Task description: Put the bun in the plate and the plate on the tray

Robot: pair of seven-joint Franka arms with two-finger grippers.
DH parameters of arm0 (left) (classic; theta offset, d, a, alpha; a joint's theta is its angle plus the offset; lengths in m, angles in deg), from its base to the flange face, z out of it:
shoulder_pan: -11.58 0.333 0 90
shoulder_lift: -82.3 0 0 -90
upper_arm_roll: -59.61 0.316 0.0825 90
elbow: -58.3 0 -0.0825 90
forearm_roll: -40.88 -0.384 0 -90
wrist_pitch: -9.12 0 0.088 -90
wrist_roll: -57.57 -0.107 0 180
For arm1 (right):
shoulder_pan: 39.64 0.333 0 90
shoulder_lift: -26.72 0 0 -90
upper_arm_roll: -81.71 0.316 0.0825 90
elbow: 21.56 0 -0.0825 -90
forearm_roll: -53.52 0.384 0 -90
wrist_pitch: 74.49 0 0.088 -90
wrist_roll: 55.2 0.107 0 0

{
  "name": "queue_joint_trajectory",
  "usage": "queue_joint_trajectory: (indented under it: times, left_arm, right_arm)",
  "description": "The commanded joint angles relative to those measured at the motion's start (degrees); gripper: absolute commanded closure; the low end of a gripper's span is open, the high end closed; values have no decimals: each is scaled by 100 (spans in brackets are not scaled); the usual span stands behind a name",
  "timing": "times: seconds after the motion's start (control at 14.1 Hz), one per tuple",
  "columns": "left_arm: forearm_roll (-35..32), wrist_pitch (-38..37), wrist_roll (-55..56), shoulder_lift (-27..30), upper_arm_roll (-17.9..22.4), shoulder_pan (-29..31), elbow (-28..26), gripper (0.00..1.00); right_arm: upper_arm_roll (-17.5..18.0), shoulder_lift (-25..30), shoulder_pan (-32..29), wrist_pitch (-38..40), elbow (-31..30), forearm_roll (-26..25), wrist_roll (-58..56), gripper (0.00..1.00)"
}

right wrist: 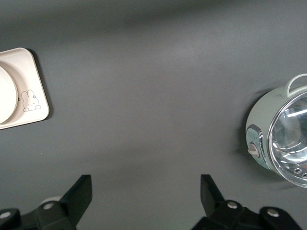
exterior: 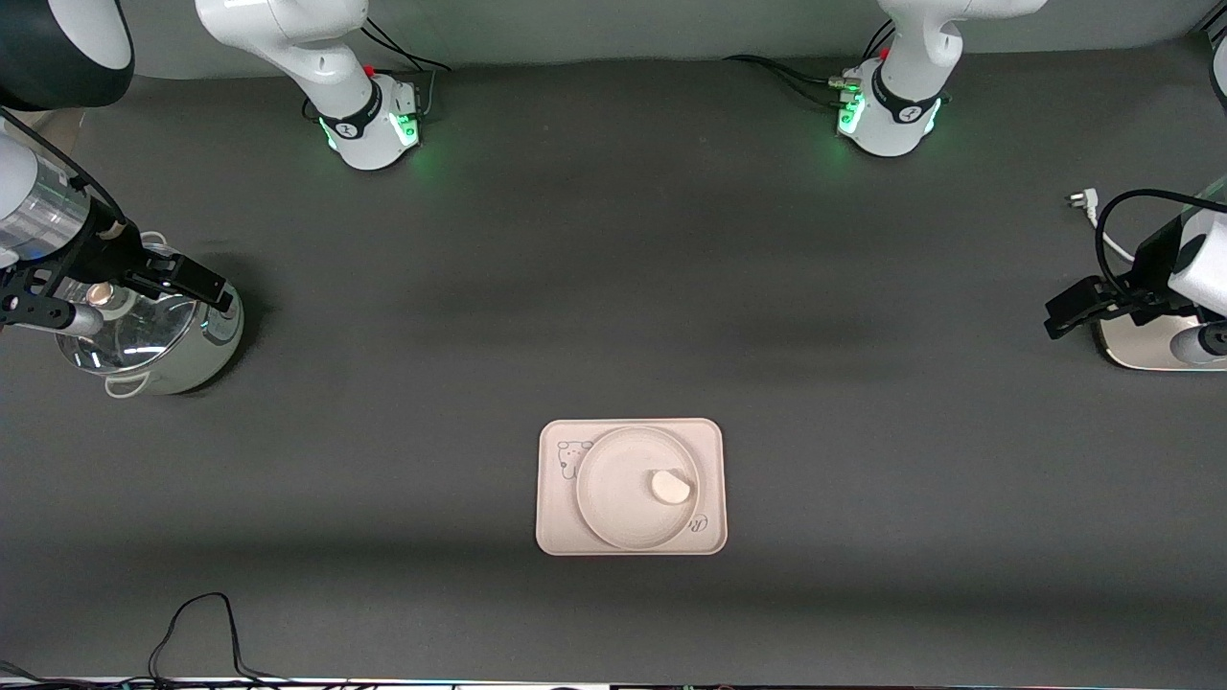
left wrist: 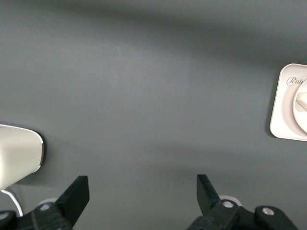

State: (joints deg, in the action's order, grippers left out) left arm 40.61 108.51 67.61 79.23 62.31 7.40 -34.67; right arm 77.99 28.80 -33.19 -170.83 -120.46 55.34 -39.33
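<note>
Small white oval bun sits in the round cream plate, plate on the pink rectangular tray at lower centre of frame, so it looks finished. Left tool at the right edge and right tool at the left edge, seemingly over a pale green pot, both spread and empty, parked clear.

A pale green electric cooking pot with a glass lid stands on the dark grey table at the right arm's end; it has a white loop handle and a small control on its side. At the left arm's end sits a cream-white appliance, only partly in view, with a white power plug lying on the table farther from the front camera. A black cable loops along the table's near edge.
</note>
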Motion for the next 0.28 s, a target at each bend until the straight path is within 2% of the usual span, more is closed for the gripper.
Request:
queue_joint_trajectory:
  times: [0.0,0.21]
  left_arm:
    - [-17,-68,-81,43,11,-31,42,0]
    - [-17,-77,-81,43,11,-31,42,0]
  right_arm:
    - [12,144,-4,36,-95,-112,-31,0]
    - [12,135,-4,36,-95,-112,-58,0]
